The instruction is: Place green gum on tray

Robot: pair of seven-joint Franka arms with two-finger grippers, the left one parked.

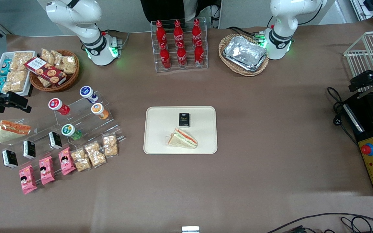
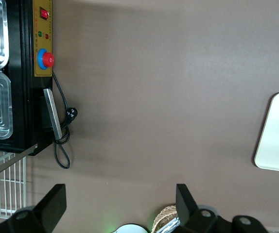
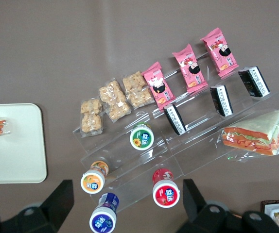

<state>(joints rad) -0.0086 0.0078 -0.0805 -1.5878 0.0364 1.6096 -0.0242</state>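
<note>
On the clear stepped rack (image 1: 86, 124) toward the working arm's end lay the green gum (image 1: 70, 131) (image 3: 142, 137), untouched; the gripper (image 1: 3, 101) (image 3: 127, 206) hung above the rack, fingers spread and empty; the tray (image 1: 160, 142) (image 3: 27, 145) sat mid-table, well apart, carrying a sandwich (image 1: 182, 139) and a black box (image 1: 184, 119).

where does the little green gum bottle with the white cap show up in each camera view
Front view: the small translucent green gum bottle with the white cap lies on the clear acrylic step rack, nearer the camera than the orange bottle.
Right wrist view: on the rack, below the open gripper.
Left wrist view: not in it.
Shared landmark: the cream-white rectangular tray.
</note>
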